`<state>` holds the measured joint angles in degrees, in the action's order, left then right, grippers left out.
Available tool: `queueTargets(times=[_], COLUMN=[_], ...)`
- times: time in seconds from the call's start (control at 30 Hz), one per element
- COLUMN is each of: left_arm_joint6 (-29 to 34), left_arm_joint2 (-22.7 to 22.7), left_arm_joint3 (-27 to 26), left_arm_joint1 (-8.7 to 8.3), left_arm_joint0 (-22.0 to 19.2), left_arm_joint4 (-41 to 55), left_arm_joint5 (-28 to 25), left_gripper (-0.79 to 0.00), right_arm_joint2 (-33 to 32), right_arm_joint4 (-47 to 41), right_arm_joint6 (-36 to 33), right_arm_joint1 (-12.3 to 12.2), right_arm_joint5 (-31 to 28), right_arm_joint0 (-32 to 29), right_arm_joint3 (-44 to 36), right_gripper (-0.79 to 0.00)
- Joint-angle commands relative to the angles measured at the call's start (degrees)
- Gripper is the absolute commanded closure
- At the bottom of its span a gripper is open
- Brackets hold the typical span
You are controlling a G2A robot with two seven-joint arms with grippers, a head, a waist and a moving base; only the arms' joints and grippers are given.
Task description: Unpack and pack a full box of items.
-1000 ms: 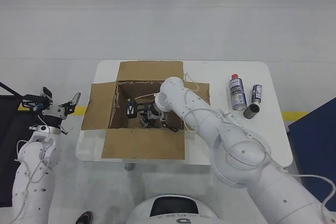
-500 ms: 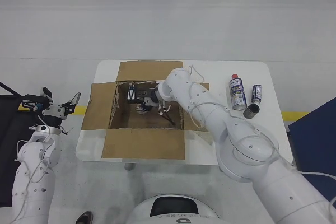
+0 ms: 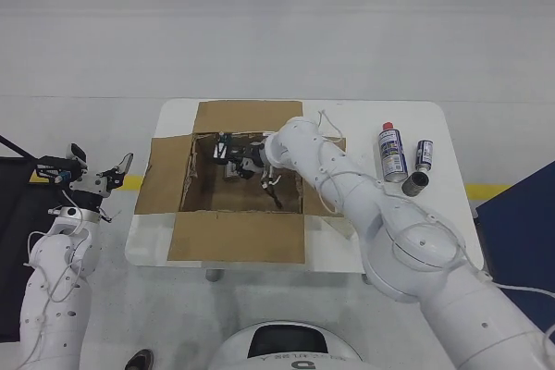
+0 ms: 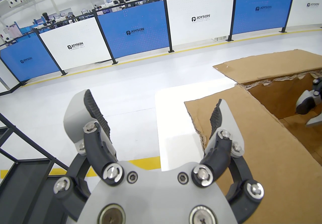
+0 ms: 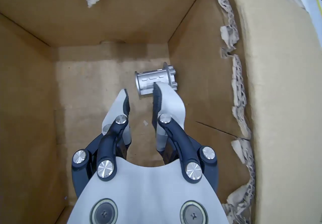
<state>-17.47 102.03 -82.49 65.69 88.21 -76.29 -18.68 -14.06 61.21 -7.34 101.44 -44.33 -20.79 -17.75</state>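
An open cardboard box (image 3: pixel 236 238) stands on the left part of the white table (image 3: pixel 176 116). My right arm reaches into it from the right, with the right gripper (image 3: pixel 228 154) near the far wall. In the right wrist view the right gripper (image 5: pixel 140 89) is open with nothing between its fingers, hanging above a silver metal cylinder (image 5: pixel 151 78) that lies on the box floor (image 5: pixel 83 89). My left gripper (image 3: pixel 97 171) is off the table's left side, open and holding nothing (image 4: pixel 153 106).
On the table right of the box stand a spray can (image 3: pixel 392 153) and a small can (image 3: pixel 425 154), with a grey cylinder (image 3: pixel 414 183) lying beside them. The box's flaps (image 4: pixel 251 134) are folded outward and its torn edges (image 5: pixel 234 64) are ragged. A black frame (image 3: pixel 0 240) sits left of the table.
My right gripper has moved from the middle of the box toward its far wall. The left arm has stayed where it was.
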Motion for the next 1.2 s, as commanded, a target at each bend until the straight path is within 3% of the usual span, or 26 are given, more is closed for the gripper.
queueTargets(times=[0.0,0.03,0.1,0.2,0.4,0.43,0.47,0.6,0.83,1.03,1.17], left_arm_joint6=[0.00,0.00,0.00,0.00,0.00,0.00,0.00,0.00,0.00,0.00,0.00], left_arm_joint2=[0.00,0.00,0.00,0.00,0.00,0.00,0.00,0.00,0.00,0.00,0.00], left_arm_joint3=[0.00,0.00,0.00,0.00,0.00,0.00,0.00,0.00,0.00,0.00,0.00], left_arm_joint1=[0.00,0.00,0.00,0.00,0.00,0.00,0.00,0.00,0.00,0.00,0.00], left_arm_joint0=[0.00,0.00,0.00,0.00,0.00,0.00,0.00,0.00,0.00,0.00,0.00], left_arm_joint4=[0.00,0.00,0.00,0.00,0.00,0.00,0.00,0.00,0.00,0.00,0.00], left_arm_joint5=[0.00,0.00,0.00,0.00,0.00,0.00,0.00,0.00,0.00,0.00,0.00], left_gripper=[-0.785,-0.785,-0.785,-0.785,-0.785,-0.785,-0.785,-0.785,-0.785,-0.785,-0.785], right_arm_joint2=[-0.14,-0.25,-0.33,-0.56,-1.17,-1.19,-1.24,-1.24,-1.93,-2.54,-2.94], right_arm_joint4=[-0.01,-0.08,0.27,0.40,0.80,1.04,1.28,2.25,3.44,6.86,10.26], right_arm_joint6=[-0.97,-1.25,-1.94,-3.02,-1.99,-1.78,-1.36,-0.77,7.47,18.81,30.33], right_arm_joint1=[0.02,0.04,0.11,0.42,1.08,1.20,1.34,2.02,1.76,-0.80,-3.95], right_arm_joint5=[-0.22,-0.51,0.14,1.67,4.97,5.56,6.80,10.22,4.05,1.70,-1.31], right_arm_joint0=[-0.46,-0.66,-1.01,-1.68,-2.45,-2.59,-2.84,-3.82,-2.06,0.09,0.87], right_arm_joint3=[-0.67,-1.06,-1.37,-1.44,0.09,0.31,0.59,1.65,2.16,1.71,-0.03], right_gripper=[-0.536,-0.576,-0.536,-0.385,-0.271,-0.194,-0.188,-0.188,-0.296,-0.314,-0.342])
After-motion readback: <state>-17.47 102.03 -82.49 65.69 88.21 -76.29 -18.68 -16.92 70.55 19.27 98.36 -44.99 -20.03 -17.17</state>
